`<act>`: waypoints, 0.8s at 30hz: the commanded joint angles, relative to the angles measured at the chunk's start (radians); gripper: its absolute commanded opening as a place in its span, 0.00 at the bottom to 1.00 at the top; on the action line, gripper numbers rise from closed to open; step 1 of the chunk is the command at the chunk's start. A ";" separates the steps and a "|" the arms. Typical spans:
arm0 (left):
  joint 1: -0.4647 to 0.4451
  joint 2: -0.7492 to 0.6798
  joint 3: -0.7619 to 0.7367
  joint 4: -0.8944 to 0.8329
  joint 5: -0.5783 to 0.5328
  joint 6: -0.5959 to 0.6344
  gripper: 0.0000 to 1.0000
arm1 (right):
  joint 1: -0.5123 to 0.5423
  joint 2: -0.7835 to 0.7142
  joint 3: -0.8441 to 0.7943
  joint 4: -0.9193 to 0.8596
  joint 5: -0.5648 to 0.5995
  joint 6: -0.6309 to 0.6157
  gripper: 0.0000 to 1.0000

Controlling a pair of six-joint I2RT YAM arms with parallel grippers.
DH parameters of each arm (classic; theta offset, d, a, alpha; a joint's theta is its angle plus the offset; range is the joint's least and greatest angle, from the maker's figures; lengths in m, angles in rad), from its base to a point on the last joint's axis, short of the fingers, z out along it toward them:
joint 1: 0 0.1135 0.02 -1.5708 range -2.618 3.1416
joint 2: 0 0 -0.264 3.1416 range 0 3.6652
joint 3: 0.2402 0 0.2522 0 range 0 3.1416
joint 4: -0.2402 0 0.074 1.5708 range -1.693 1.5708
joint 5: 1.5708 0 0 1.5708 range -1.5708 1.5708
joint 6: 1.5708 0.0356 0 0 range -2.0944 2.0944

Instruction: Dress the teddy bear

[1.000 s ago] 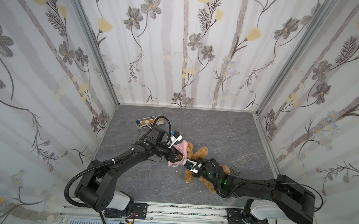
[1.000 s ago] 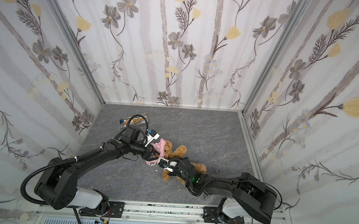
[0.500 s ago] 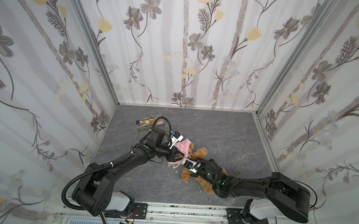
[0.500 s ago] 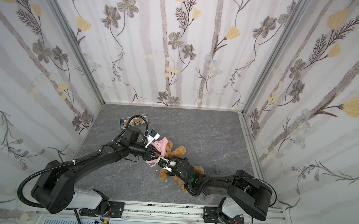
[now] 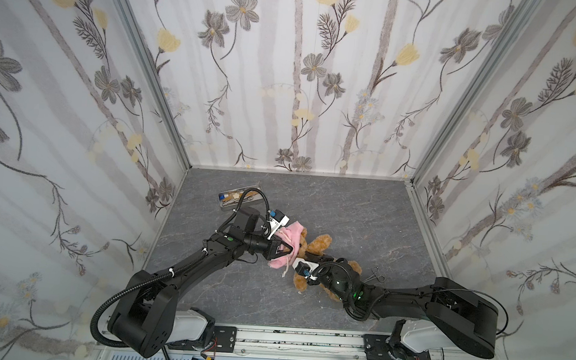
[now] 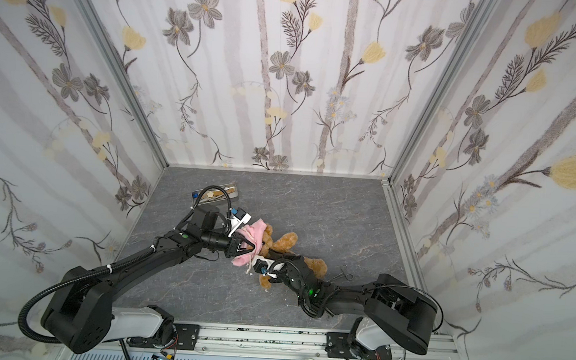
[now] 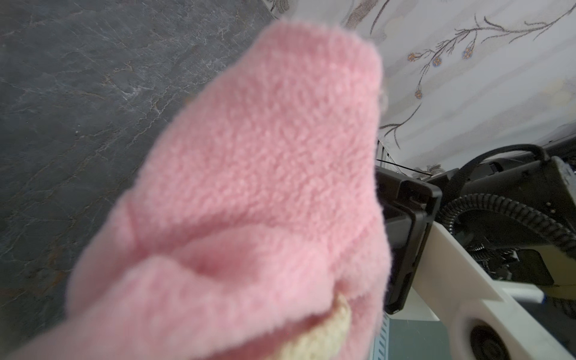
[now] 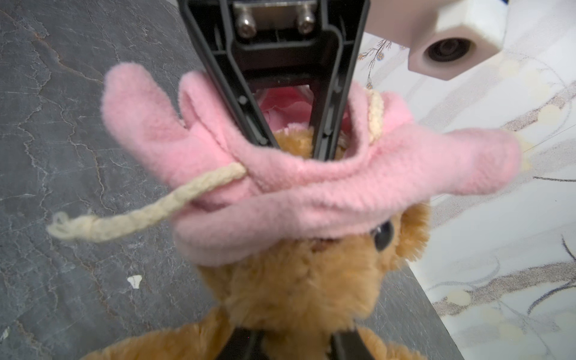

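At the far left a tray (image 5: pixel 241 198) sits near the back of the table (image 5: pixel 330 197), clear of the work. My left claw (image 8: pixel 296 149) is pinched shut on the rim of the shirt (image 8: pixel 311 187), its fingers meeting in a point inside the opening. I judge it grips there to drag that opening down over the head. The pink shirt is bunched across the bear's (image 8: pixel 296 280) brow, with a sleeve and a cream drawstring (image 8: pixel 140 215) flopping loose, so the head looks only part-way in. The bear lies mid-table between my two arms, head toward the left one. It is fluffy and golden-brown, with one dark eye peeping under the pink and its limbs sprawled. My right claw (image 5: pixel 311 256) comes in from the body side, jaws apart with fur between them. I read it as gripping the bear at the neck, to steady the body against the pull. Forceps (image 5: pixel 376 279) lie just right of the bear, untouched.
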 commanded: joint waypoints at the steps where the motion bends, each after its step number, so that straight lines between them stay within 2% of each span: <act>1: 0.019 -0.024 -0.036 0.110 -0.011 -0.061 0.00 | -0.002 -0.052 -0.017 -0.032 0.000 0.138 0.49; 4: 0.026 -0.038 -0.084 0.215 -0.018 -0.109 0.00 | -0.005 -0.153 -0.053 -0.132 -0.054 0.273 0.57; 7: 0.026 -0.067 -0.168 0.373 -0.014 -0.135 0.00 | -0.051 -0.297 -0.070 -0.266 -0.210 0.443 0.59; 10: 0.019 -0.100 -0.207 0.425 -0.037 -0.088 0.00 | -0.152 -0.381 -0.063 -0.299 -0.468 0.679 0.56; 12: 0.014 -0.121 -0.216 0.425 -0.049 -0.052 0.00 | -0.200 -0.383 -0.051 -0.257 -0.574 0.837 0.49; 14: 0.006 -0.147 -0.229 0.423 -0.058 -0.016 0.00 | -0.222 -0.354 -0.007 -0.279 -0.630 0.924 0.43; 16: -0.008 -0.177 -0.241 0.423 -0.075 0.018 0.00 | -0.222 -0.314 0.034 -0.286 -0.690 0.976 0.41; 19: -0.031 -0.208 -0.255 0.423 -0.089 0.053 0.00 | -0.223 -0.252 0.065 -0.249 -0.738 1.021 0.49; 21: -0.041 -0.218 -0.261 0.423 -0.089 0.060 0.00 | -0.222 -0.221 0.080 -0.262 -0.728 0.989 0.54; 24: -0.045 -0.214 -0.265 0.421 -0.094 0.061 0.00 | -0.222 -0.215 0.106 -0.377 -0.664 0.858 0.62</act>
